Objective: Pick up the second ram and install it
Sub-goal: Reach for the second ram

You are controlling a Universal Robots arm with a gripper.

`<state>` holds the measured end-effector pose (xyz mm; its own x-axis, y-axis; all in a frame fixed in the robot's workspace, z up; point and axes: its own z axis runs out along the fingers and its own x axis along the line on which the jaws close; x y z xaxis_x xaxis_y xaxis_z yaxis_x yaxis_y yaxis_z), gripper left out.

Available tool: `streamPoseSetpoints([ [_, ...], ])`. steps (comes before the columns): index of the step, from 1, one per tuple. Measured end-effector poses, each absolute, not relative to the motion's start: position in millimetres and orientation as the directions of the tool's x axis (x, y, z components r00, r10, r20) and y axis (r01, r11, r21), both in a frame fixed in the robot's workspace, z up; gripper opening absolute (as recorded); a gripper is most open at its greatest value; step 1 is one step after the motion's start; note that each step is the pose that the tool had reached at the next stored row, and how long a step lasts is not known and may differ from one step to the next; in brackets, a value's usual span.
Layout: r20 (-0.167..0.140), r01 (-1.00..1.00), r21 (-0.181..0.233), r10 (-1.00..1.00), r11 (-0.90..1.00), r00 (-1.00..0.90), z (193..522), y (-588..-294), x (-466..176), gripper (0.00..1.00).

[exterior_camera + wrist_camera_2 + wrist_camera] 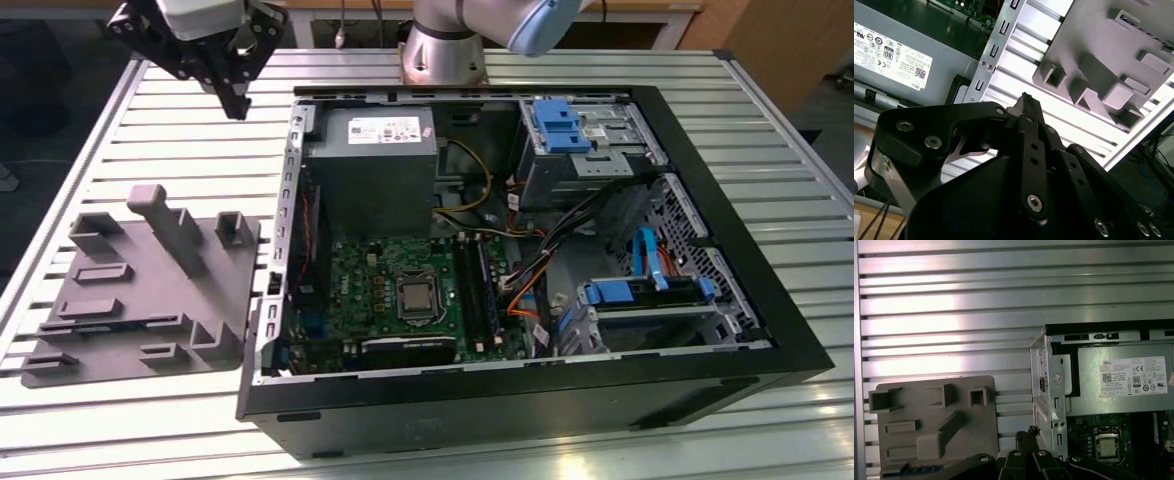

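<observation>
Slatted aluminium table [160, 130] carried everything we saw, its ribs bright and glossy. On it lay an open black computer case [534, 405], with a boxy grey power supply [371, 165], a green motherboard [387, 275] and blue plastic drive brackets [561, 125] inside. In the exterior view, at nine o'clock from the case, sat a matte grey moulded tray [134, 290] of blocks and slots. The case's perforated steel wall [284, 200] stood between the tool and the board. The black gripper [238, 108] hung over bare table at one o'clock from the tray. In the second wrist view its fingertips [1027, 102] met, with nothing seen between them. What we took for the second ram [914, 469] was a thin dark-bluish strip lying along the tray in the first wrist view, on the tray that sat at seven o'clock from the gripper, well apart from it
</observation>
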<state>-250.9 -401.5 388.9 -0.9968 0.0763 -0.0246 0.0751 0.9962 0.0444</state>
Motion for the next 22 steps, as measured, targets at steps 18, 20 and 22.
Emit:
streamPoseSetpoints([
  [18,-0.025,0.075,0.044,0.076,0.996,-0.997,388,-403,-261,0.11],
  [20,-0.025,0.075,0.044,0.076,0.996,-0.997,388,-403,-262,0.11],
  [22,-0.025,0.075,0.044,0.076,0.996,-0.997,388,-403,-263,0.11],
])
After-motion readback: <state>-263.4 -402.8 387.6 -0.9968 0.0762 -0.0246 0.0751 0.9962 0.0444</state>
